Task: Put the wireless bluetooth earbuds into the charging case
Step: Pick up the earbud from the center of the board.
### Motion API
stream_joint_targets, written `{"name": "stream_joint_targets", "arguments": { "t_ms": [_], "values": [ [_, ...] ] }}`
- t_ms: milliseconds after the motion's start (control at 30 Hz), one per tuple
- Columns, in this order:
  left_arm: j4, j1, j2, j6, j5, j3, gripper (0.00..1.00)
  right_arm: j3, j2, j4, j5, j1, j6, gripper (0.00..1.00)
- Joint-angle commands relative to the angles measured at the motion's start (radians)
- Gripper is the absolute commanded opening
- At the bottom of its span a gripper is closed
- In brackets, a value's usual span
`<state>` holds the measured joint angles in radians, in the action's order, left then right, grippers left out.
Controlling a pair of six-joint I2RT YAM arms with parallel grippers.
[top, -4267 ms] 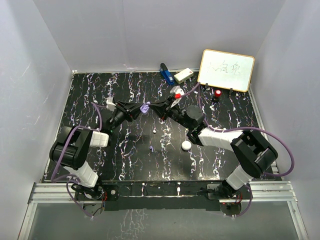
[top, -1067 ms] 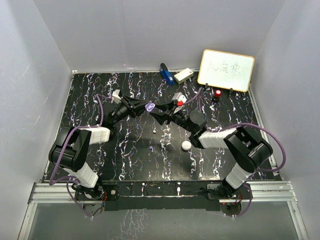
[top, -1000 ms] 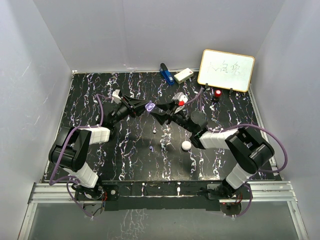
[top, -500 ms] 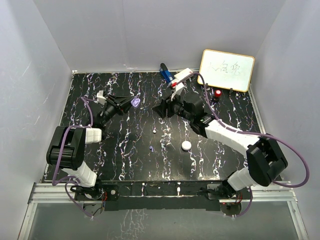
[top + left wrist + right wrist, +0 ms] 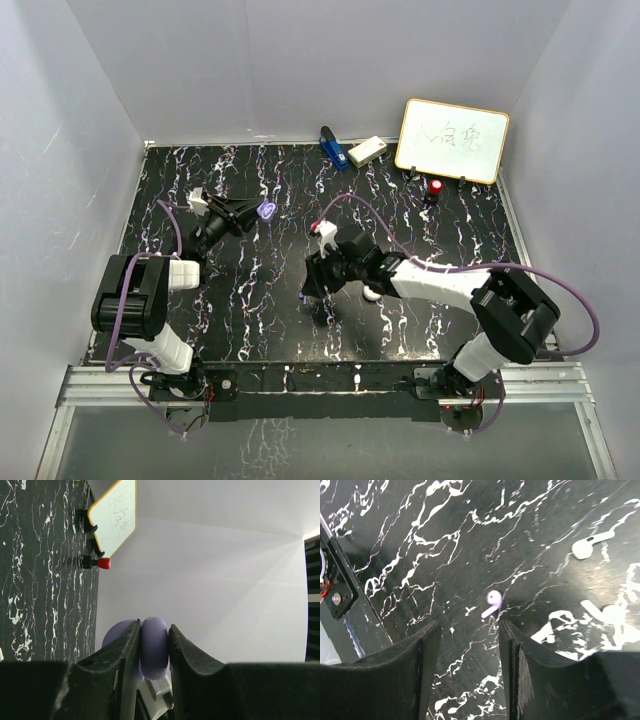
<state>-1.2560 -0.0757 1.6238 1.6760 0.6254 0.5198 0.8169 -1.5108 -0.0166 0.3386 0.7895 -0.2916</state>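
Note:
My left gripper (image 5: pixel 262 213) is shut on a pale purple charging case (image 5: pixel 266 211) and holds it above the table at the left. In the left wrist view the case (image 5: pixel 154 647) is pinched between my fingers, its lid standing open behind one finger. My right gripper (image 5: pixel 312 292) is open and points down at the table's middle. In the right wrist view it (image 5: pixel 470 667) hovers just short of a pale purple earbud (image 5: pixel 492 601) lying on the table. A white earbud (image 5: pixel 585 547) lies farther off. A white round case (image 5: pixel 371 293) sits beside the right arm.
A whiteboard (image 5: pixel 452 140) stands at the back right with a red-capped knob (image 5: pixel 436 187) in front of it. A blue object (image 5: pixel 332 146) and a small white box (image 5: pixel 366 150) lie at the back edge. Grey walls enclose the table.
My right arm has swung from the back middle toward the near side and come down over the purple earbud. My left gripper has drawn left with the purple case.

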Motion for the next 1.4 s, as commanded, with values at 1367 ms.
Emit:
{"name": "stream_joint_targets", "arguments": {
  "t_ms": [1367],
  "values": [
    [-0.023, 0.059, -0.111, -0.002, 0.061, -0.041, 0.00, 0.159, -0.277, 0.047, -0.307, 0.169, 0.042, 0.39]
  ]
}}
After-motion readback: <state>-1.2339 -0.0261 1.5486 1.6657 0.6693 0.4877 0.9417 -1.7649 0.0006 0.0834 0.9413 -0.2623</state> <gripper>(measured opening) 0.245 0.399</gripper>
